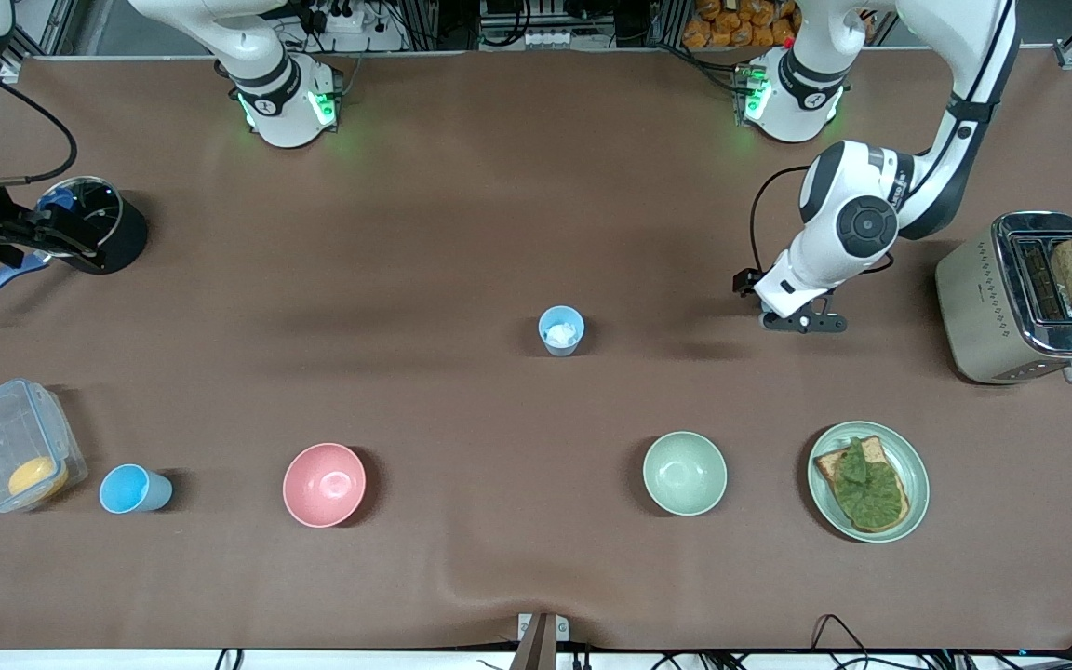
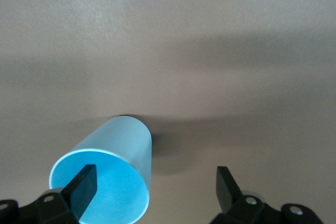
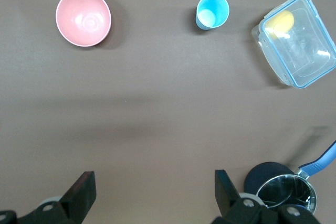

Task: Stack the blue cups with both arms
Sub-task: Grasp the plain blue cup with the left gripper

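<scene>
Overhead, the left end effector (image 1: 801, 323) hangs beside a blue cup toward the left arm's end, fingers spread wide and empty, while the right end effector (image 3: 152, 195), equally wide and empty, is apparently over the desk beside a black pot (image 3: 281, 192). The other two blue cups stand upright, mouths up: the grey-blue cup (image 1: 561, 330) mid-desk, the brighter cup (image 1: 133, 489) nearer the front camera beside a clear container (image 1: 10, 456).

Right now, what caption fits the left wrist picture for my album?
The open left gripper hangs low over the brown table beside a blue cup.
</scene>
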